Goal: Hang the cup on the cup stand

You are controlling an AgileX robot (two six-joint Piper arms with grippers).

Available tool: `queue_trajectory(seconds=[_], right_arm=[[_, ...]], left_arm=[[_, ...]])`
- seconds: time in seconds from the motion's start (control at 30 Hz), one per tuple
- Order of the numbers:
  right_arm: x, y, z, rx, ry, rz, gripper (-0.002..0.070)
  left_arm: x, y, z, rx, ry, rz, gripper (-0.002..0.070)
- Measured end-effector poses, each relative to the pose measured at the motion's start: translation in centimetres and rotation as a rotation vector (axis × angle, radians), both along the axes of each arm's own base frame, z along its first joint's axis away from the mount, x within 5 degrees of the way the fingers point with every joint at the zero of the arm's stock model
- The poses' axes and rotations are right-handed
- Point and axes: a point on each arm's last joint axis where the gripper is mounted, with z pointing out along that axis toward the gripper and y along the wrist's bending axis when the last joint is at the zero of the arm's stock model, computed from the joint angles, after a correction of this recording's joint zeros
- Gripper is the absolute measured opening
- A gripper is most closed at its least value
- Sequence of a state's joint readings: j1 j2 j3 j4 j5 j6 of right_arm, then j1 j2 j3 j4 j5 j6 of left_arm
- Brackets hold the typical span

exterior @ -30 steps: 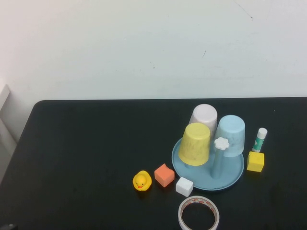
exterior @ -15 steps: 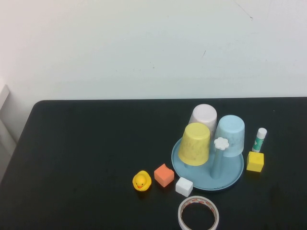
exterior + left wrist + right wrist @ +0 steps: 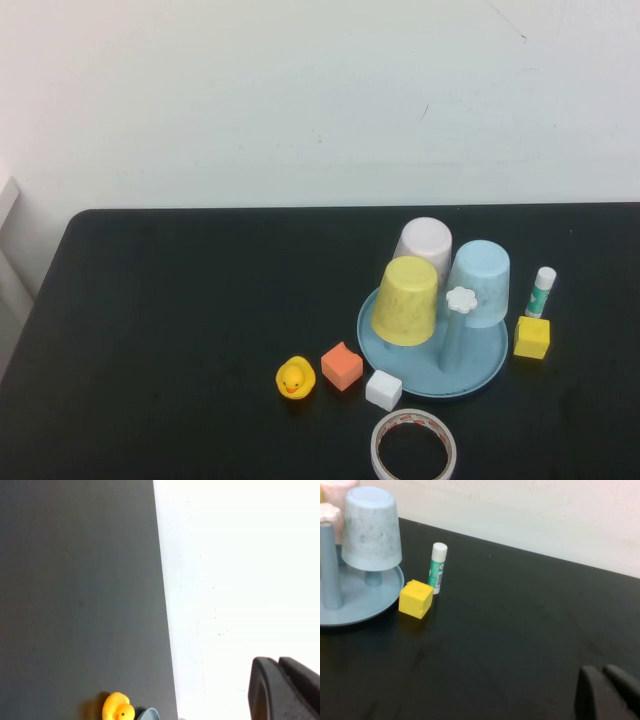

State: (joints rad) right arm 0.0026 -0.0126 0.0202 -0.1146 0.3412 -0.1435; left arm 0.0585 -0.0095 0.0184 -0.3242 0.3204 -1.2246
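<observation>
Risk looks low: yellow cup (image 3: pixel 406 300) sits inverted over a peg on the cup stand (image 3: pixel 487 367). Both end effectors, left (image 3: pixel 285 690) and right (image 3: pixel 607 692), appear closed, empty, well apart; a careless return could topple it.

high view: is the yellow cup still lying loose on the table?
No, the yellow cup sits inverted on a peg of the cup stand, beside the blue cup.

Left hand (image 3: pixel 285 687) juts into frame above black table (image 3: pixel 80 595); rubber duck (image 3: pixel 118 708), perhaps tray rim (image 3: pixel 149 714)
</observation>
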Motion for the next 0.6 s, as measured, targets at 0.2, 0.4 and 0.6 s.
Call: queue_trajectory(seconds=[0.2,0.4,0.6], right_arm=[[0.0,0.0,0.0,0.0,0.0,0.0,-0.0001],[0.0,0.0,0.0,0.0,0.0,0.0,-0.0001],[0.0,0.0,0.0,0.0,0.0,0.0,-0.0001]], left_arm=[[-0.05,0.54,-0.09,0.112,0.011,0.03,-0.0001],[-0.04,0.75,-0.03,-0.073,0.008,0.09,-0.0001],[0.01,0.42,0.2,-0.359,0.003,0.089,-0.0001]])
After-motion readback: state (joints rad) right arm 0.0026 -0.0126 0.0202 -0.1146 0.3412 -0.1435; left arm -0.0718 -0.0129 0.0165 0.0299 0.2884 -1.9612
